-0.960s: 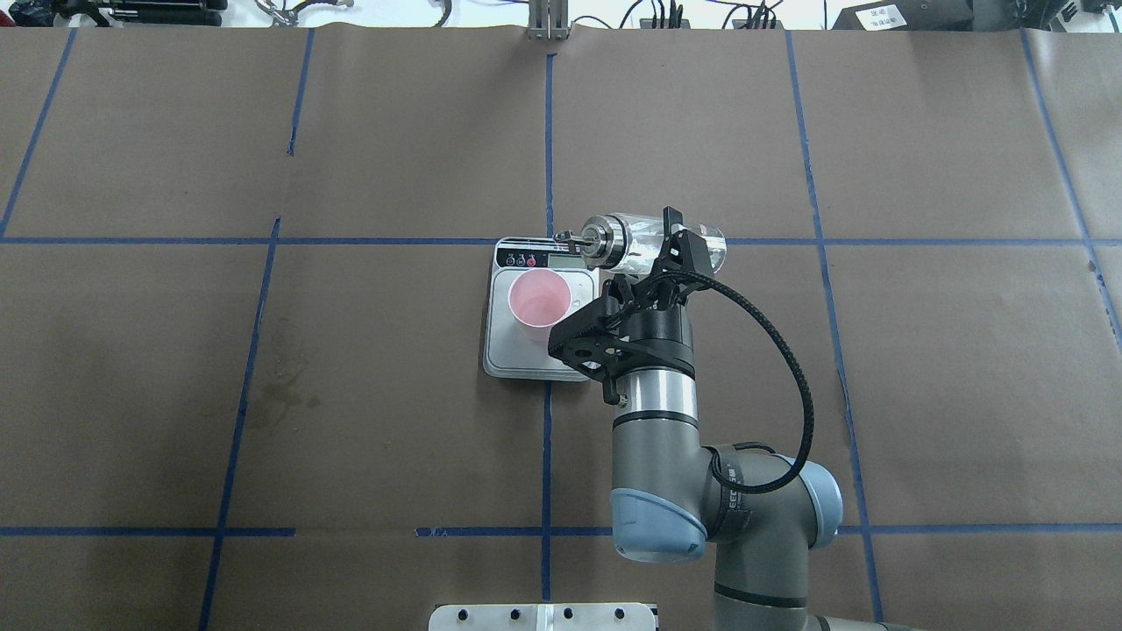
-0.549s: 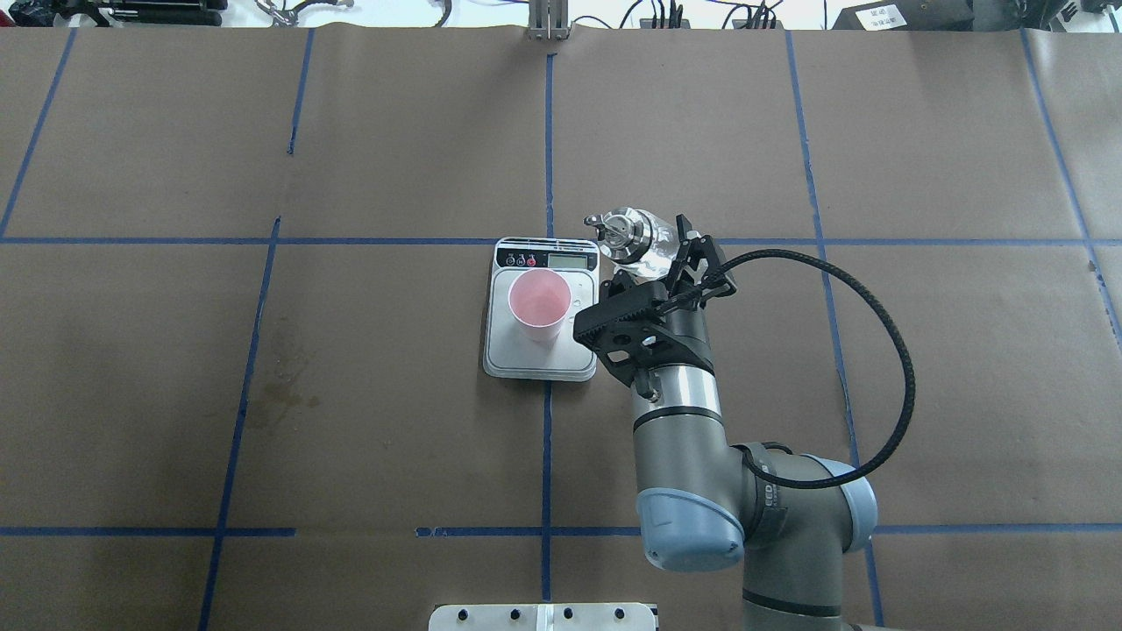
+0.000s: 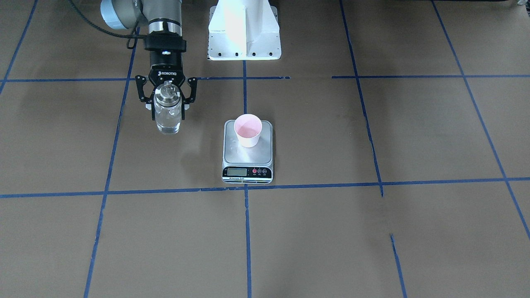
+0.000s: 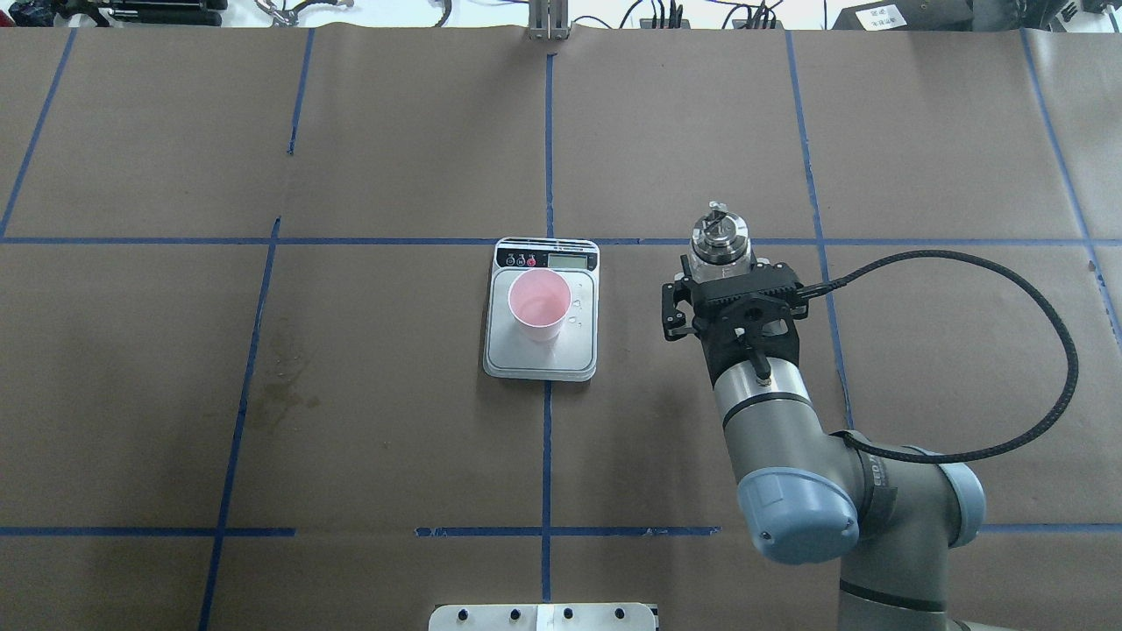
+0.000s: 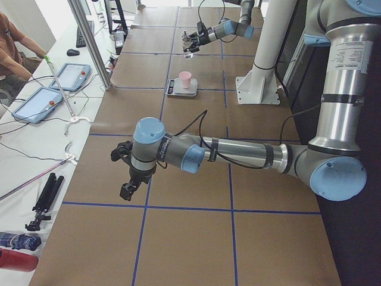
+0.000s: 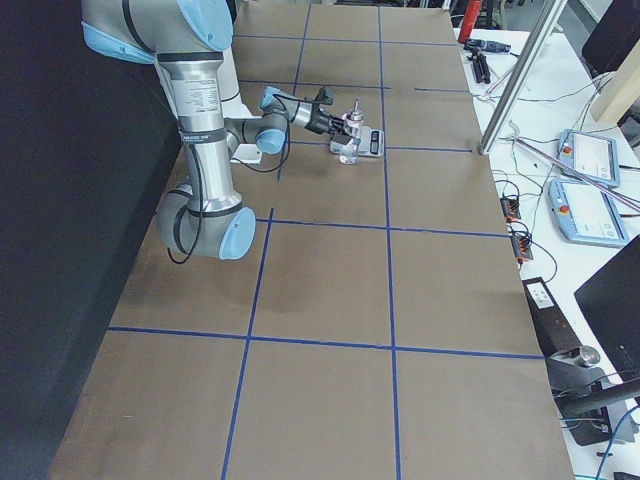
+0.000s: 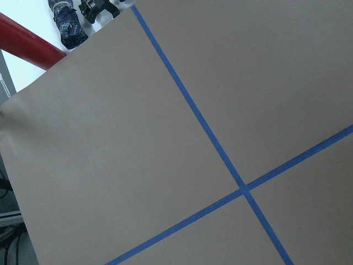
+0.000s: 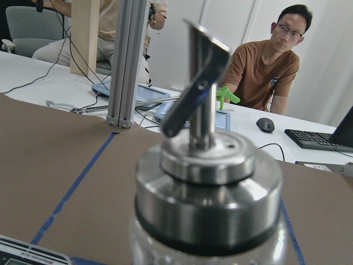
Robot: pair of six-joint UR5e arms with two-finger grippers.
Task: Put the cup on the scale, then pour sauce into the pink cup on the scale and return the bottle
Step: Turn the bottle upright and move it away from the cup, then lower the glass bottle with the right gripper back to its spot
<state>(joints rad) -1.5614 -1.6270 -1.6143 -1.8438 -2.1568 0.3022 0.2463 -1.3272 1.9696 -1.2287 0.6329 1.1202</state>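
Firmly clamped on the bottle (image 4: 718, 235), the right gripper (image 3: 167, 105) is holding it upright, spout up — well off to the robot's right of the scale (image 3: 247, 159). The cup (image 3: 247, 130) is standing roughly mid-platform on the scale, its pink mouth facing up. The left gripper (image 5: 126, 173) is hanging over the paper-covered table (image 5: 196, 238) far from both — its jaws are wide apart.

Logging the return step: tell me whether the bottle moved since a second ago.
Yes. The bottle, earlier tipped at the scale, is now upright, farther right, clear of it.
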